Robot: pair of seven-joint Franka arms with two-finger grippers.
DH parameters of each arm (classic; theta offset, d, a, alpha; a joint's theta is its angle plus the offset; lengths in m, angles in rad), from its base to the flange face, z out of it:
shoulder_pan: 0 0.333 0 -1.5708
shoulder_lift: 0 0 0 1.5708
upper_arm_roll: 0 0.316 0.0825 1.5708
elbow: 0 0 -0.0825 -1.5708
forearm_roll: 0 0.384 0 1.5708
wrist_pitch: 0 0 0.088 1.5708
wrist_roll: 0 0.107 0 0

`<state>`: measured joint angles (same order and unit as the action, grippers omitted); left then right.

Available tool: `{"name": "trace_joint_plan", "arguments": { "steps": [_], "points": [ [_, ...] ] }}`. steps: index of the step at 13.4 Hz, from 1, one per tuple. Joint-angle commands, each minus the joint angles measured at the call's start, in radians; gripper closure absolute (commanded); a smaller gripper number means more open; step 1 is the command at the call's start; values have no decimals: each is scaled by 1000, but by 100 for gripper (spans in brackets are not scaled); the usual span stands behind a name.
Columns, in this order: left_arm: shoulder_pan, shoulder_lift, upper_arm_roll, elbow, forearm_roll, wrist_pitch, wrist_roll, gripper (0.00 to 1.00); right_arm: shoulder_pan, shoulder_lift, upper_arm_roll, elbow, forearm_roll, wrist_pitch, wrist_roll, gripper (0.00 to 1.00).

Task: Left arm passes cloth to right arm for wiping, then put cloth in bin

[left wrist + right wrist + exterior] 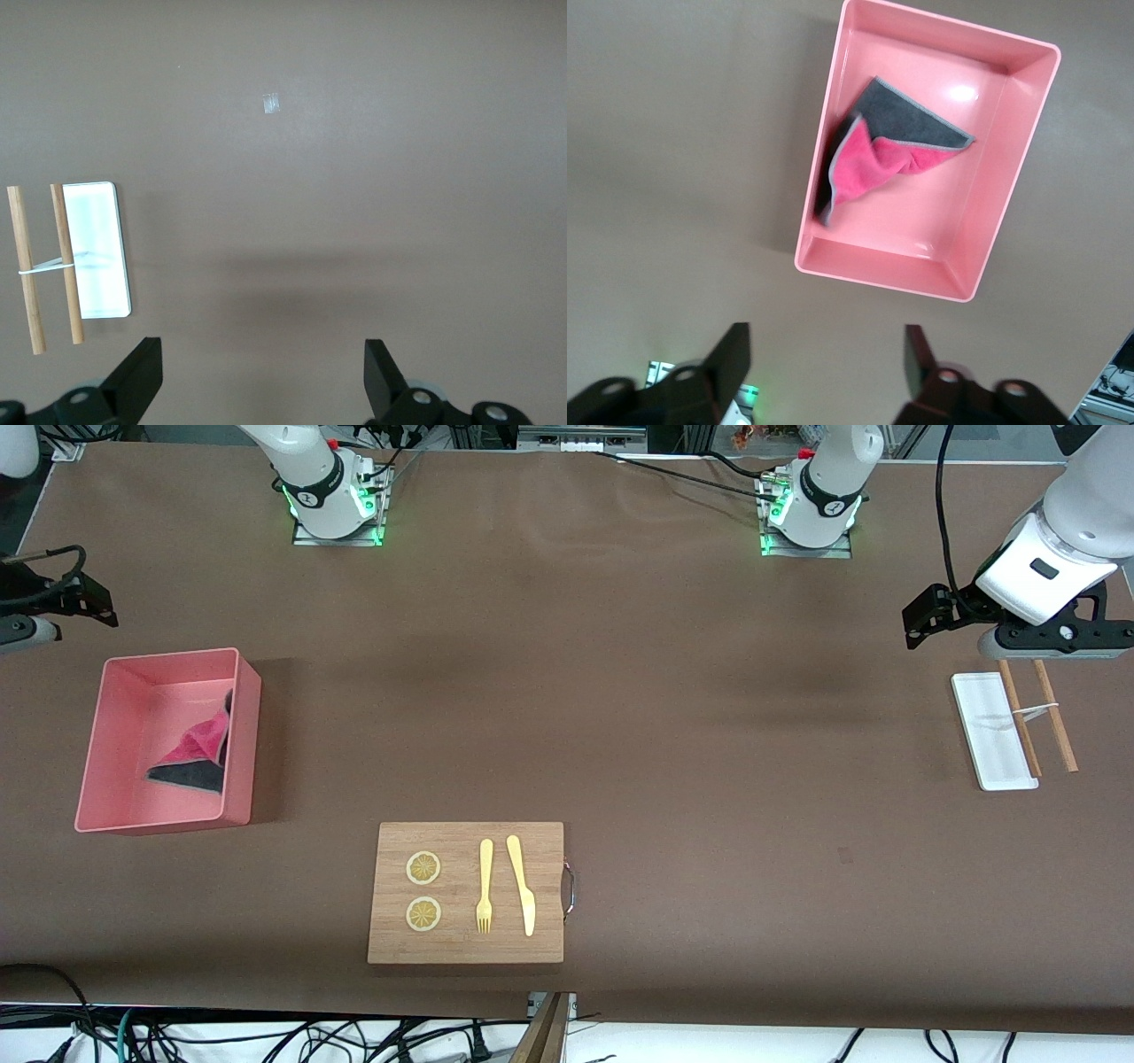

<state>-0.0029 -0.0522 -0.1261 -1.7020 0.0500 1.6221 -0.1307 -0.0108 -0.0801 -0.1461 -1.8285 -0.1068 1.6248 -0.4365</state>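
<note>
The cloth (197,751) lies crumpled inside the bin (241,731), against the wall facing the table's middle, pink face partly folded over grey. The right gripper (826,359), fingers spread and empty, hangs over bare table beside the bin at the right arm's end. The left gripper (261,372), likewise spread and empty, hangs above the table near the white tray (979,731) at the left arm's end; two wooden sticks (1036,716) rest beside and across that tray. A wooden board (465,948) carrying two lemon slices (423,891), a fork (485,886) and a knife (521,884) lies nearer the front camera.
</note>
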Motion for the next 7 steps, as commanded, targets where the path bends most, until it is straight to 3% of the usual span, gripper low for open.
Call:
{"name": "trace_joint_plan", "arguments": {
  "steps": [1, 3, 7],
  "points": [
    [-3, -15, 6, -11, -21, 1, 14, 0, 0, -58, 34, -8, 44, -49, 128, 0],
    [-3, -15, 6, -11, -21, 1, 14, 0, 9, -102, 77, -6, 49, -78, 258, 0],
    [-3, -15, 6, -11, -21, 1, 14, 0, 75, -171, 85, 41, 71, -160, 361, 0]
  ]
}}
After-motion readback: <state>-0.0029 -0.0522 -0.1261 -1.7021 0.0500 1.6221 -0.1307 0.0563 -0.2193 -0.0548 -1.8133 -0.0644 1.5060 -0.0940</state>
